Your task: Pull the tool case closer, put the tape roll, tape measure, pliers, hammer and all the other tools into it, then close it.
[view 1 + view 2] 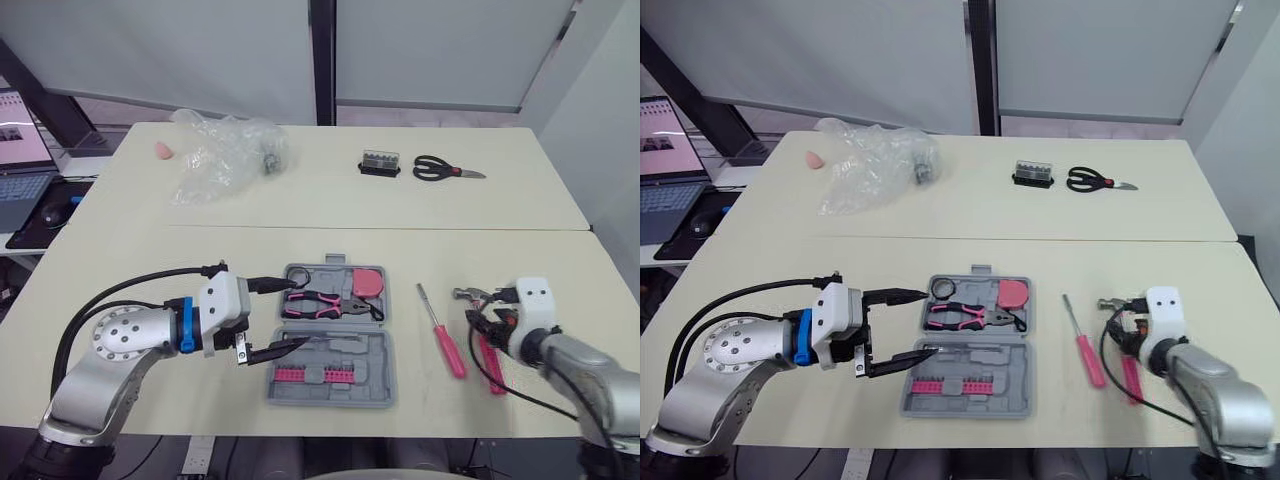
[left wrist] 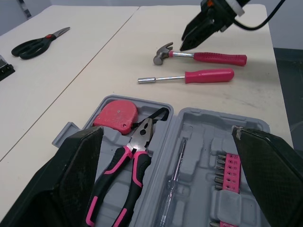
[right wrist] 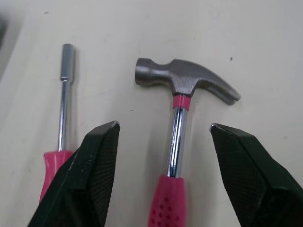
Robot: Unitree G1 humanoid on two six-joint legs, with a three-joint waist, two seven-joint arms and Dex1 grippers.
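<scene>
My worry is the driver (image 3: 65, 94), lying just beside the hammer (image 3: 182, 78) on the counter (image 1: 250, 250), right of the tool case (image 1: 330, 375). One finger of my right hand (image 3: 163, 128) sits close to its pink handle and could pinch or nudge it as I close. The slick steel shaft may also slip. That hand is spread wide astride the shaft, gripping nothing. My left hand (image 1: 302, 313), even wider and empty, hovers at the case's left edge.

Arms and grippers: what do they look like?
The left arm and right arm have silver-grey shells, white wrist blocks, black cables; the left adds a blue ring. The left gripper and right gripper each have two black, textured, tapering fingers.
</scene>
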